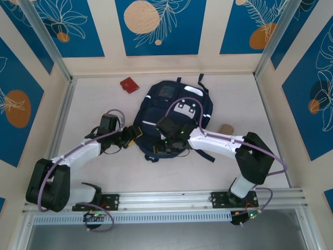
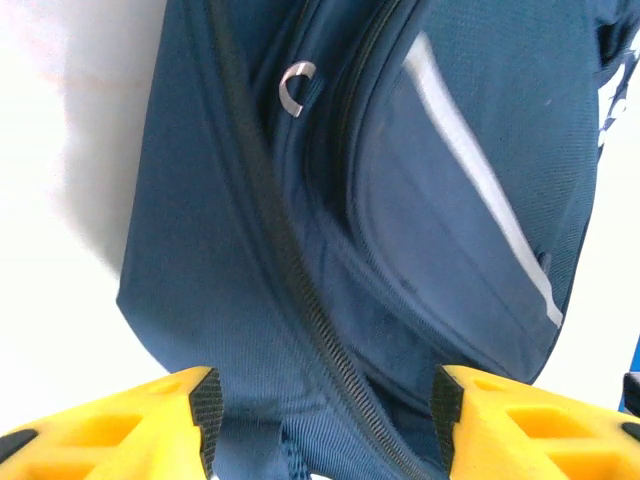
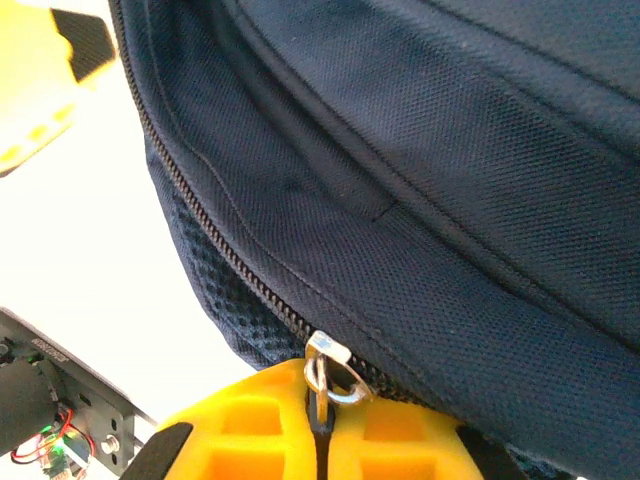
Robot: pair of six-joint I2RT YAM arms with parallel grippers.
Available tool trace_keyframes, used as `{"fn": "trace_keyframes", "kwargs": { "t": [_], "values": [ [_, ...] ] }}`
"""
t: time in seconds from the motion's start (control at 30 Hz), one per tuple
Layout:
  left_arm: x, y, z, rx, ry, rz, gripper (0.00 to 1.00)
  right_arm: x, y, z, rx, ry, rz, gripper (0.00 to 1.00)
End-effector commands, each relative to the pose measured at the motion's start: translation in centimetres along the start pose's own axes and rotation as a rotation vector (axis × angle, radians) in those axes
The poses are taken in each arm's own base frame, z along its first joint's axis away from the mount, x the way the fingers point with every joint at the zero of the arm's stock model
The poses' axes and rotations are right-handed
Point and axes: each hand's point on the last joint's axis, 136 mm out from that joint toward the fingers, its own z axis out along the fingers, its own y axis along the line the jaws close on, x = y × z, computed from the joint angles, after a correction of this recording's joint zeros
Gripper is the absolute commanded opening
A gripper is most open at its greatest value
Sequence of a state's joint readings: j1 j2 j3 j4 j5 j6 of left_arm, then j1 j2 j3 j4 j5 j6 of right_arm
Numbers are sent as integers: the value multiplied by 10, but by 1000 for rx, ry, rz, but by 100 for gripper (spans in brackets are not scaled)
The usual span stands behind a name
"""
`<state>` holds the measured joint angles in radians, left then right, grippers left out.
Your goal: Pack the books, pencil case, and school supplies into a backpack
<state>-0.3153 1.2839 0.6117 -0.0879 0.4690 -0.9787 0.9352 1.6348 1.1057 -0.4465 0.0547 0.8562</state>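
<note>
The navy backpack [image 1: 171,112] lies flat in the middle of the table, its white stripe [image 2: 470,170] across the front pocket. My left gripper [image 1: 134,136] is at its near-left edge, open; the jaws [image 2: 325,410] straddle the closed main zipper [image 2: 300,290] without touching the fabric. A metal pull ring [image 2: 295,88] hangs further up. My right gripper [image 1: 169,143] is at the backpack's near edge and is shut [image 3: 320,420] on the silver zipper pull [image 3: 335,370] of the main zipper. The books are out of view.
A small red flat item [image 1: 129,85] lies at the back left of the table. A tan cylinder [image 1: 226,128] rests right of the backpack, behind my right arm. A metal rail [image 1: 166,200] runs along the near edge; walls close in the table.
</note>
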Motion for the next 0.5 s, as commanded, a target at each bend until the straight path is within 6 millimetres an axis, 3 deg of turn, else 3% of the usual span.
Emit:
{"fn": "trace_keyframes", "kwargs": {
  "t": [0.0, 0.23, 0.47],
  "values": [
    [7, -9, 1, 52, 22, -37, 58, -6, 22, -3, -65, -8, -52, 0],
    [4, -19, 6, 56, 23, -17, 46, 4, 21, 6, -52, 24, -55, 0],
    [0, -8, 16, -12, 18, -16, 46, 9, 22, 13, -39, 39, -61, 0]
  ]
}}
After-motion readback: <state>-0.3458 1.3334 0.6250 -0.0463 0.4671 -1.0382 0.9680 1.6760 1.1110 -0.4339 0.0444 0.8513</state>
